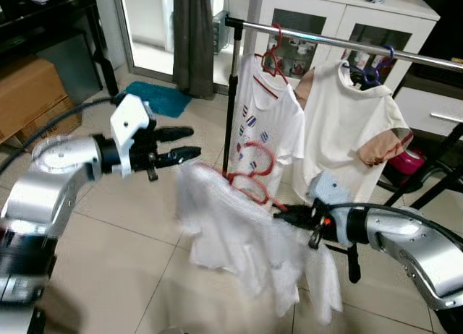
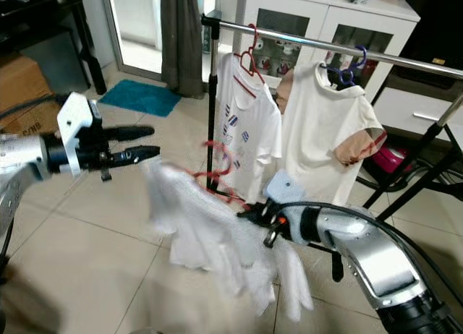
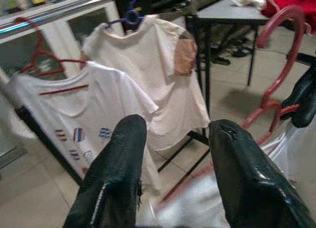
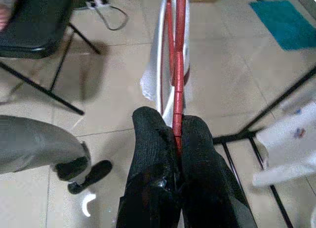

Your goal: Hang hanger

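A red hanger [image 1: 253,173] carries a white shirt [image 1: 231,236] that droops low over the floor in front of the clothes rack. My right gripper [image 1: 278,215] is shut on the hanger's red wire, seen up close between its fingers [image 4: 148,139] in the right wrist view. To the left of the shirt, a little above it, my left gripper [image 1: 194,143] is open and holds nothing. The chrome rail [image 1: 325,41] runs above and behind. On it hang a white printed shirt [image 1: 264,124] on a red hanger and a cream shirt [image 1: 347,124] on a blue hanger.
The rack's black upright [image 1: 230,95] and its base bars stand just behind the held shirt. A white cabinet [image 1: 340,16] is behind the rack. A grey curtain [image 1: 192,37], a teal mat [image 1: 163,97] and a cardboard box [image 1: 29,95] lie to the left. The rack's other upright and its feet are on the right.
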Motion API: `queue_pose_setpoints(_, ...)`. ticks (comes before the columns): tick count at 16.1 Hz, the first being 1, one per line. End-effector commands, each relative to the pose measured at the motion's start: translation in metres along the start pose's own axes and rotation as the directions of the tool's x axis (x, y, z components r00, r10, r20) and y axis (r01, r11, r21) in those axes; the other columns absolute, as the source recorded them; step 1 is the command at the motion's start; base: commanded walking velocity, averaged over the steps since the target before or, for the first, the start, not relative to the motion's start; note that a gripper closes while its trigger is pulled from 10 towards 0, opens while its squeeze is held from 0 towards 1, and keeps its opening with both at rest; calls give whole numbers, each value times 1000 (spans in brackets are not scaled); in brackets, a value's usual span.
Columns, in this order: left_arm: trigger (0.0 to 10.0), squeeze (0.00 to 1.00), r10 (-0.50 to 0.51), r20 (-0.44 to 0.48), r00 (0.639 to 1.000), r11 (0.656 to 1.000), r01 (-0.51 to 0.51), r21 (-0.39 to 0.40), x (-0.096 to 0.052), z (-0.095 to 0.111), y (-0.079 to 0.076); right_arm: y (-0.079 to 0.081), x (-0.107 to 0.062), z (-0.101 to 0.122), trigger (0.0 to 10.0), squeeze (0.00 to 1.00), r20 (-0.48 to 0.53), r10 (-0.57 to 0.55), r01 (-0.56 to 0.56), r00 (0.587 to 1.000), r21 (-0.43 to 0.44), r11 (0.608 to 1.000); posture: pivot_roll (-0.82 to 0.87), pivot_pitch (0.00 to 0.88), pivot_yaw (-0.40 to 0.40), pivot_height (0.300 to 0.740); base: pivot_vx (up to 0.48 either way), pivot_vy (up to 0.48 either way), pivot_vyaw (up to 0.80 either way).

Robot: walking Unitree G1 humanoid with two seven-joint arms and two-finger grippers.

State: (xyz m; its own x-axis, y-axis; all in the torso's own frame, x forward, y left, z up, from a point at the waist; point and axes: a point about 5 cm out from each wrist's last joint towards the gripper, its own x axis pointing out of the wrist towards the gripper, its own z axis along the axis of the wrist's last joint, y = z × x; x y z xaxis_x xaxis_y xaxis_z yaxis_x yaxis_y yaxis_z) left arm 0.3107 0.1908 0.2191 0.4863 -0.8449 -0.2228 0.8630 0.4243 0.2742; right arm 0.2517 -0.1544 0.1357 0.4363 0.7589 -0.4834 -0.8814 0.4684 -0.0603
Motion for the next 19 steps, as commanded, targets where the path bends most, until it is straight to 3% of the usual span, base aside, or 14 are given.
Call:
queue_pose_setpoints(1, 10000, 0, -67, -44, 997, 998, 68, 16, 3, -5, -1, 2, -2, 14, 0, 0, 33, 30, -28, 999, -70, 997, -65, 0, -50, 740, 0, 0, 0)
queue_pose_setpoints(3, 10000, 0, -164, -108, 981, 985, 169, 37, 4, -17, -2, 5, -3, 22, 0, 0, 54, 66, -60, 996, -100, 993, -67, 0, -48, 740, 0, 0, 0)
queue_pose_setpoints(6, 10000, 0, -279, -125, 952, 957, 286, 40, 6, -22, -6, 7, -6, 29, 0, 0, 70, 87, -78, 994, -123, 989, -69, 0, -47, 740, 0, 0, 0)
queue_pose_setpoints(9, 10000, 0, -429, -117, 896, 900, 436, 33, 14, -21, -17, 10, -7, 34, 0, 0, 77, 109, -97, 991, -146, 985, -75, 0, -42, 740, 0, 0, 0)
queue_pose_setpoints(11, 10000, 0, -459, -153, 875, 882, 469, 38, 16, -25, -19, 11, -7, 35, 0, 0, 76, 112, -100, 991, -151, 983, -75, 0, -41, 740, 0, 0, 0)
queue_pose_setpoints(12, 2157, 0, -457, -177, 871, 879, 473, 56, 20, -28, -17, 12, -6, 37, 0, 0, 74, 122, -108, 990, -163, 981, -79, 0, -38, 740, 0, 0, 0)
queue_pose_setpoints(13, 0, 0, -462, -163, 872, 879, 475, 52, 22, -27, -16, 12, -6, 37, 0, 0, 73, 129, -115, 989, -168, 979, -79, 0, -39, 740, 0, 0, 0)
queue_pose_setpoints(19, 0, 0, -501, -125, 856, 857, 511, 69, 28, -24, -19, 12, -8, 40, 0, 0, 69, 139, -125, 988, -178, 976, -82, 0, -41, 740, 0, 0, 0)
